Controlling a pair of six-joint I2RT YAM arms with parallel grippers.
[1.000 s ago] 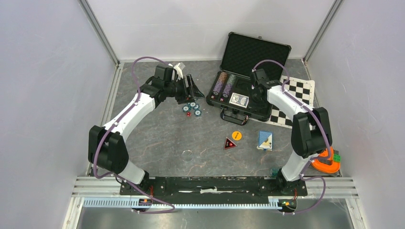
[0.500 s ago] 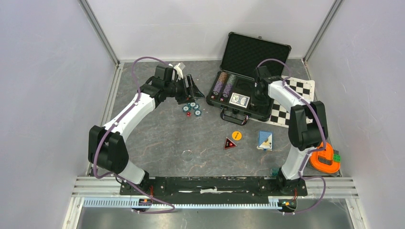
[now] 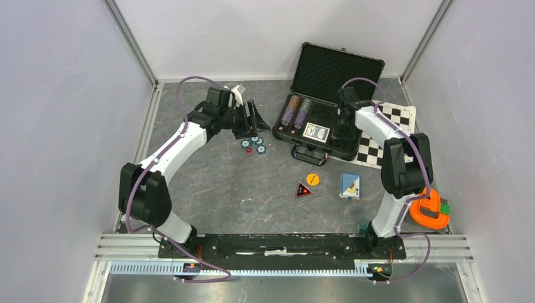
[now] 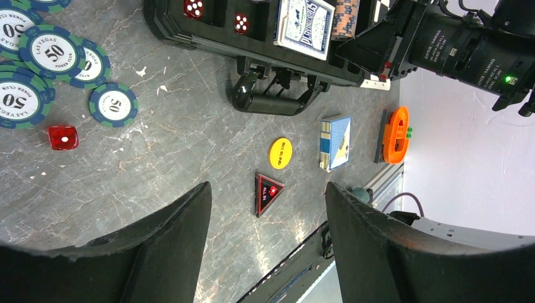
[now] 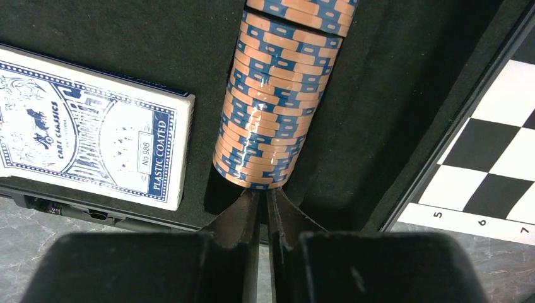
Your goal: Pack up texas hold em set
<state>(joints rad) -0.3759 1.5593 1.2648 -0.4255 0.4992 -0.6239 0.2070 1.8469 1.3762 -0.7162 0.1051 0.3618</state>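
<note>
Trouble lies with the right hand [image 5: 263, 202], all but pressed together and empty, just at the end of the orange-blue chip row [image 5: 277, 107] in the open case [image 5: 378, 95]; a shove could buckle it; left hand [image 4: 266, 189] hangs spread near loose teal chips [image 4: 50, 53].

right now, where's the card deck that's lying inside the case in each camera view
top external: the card deck is right of centre, in the open case.
left wrist: at the top edge, right of centre, partly cropped.
right wrist: on the left side, next to the chip row.
shared landmark: the black case that holds it.
</note>
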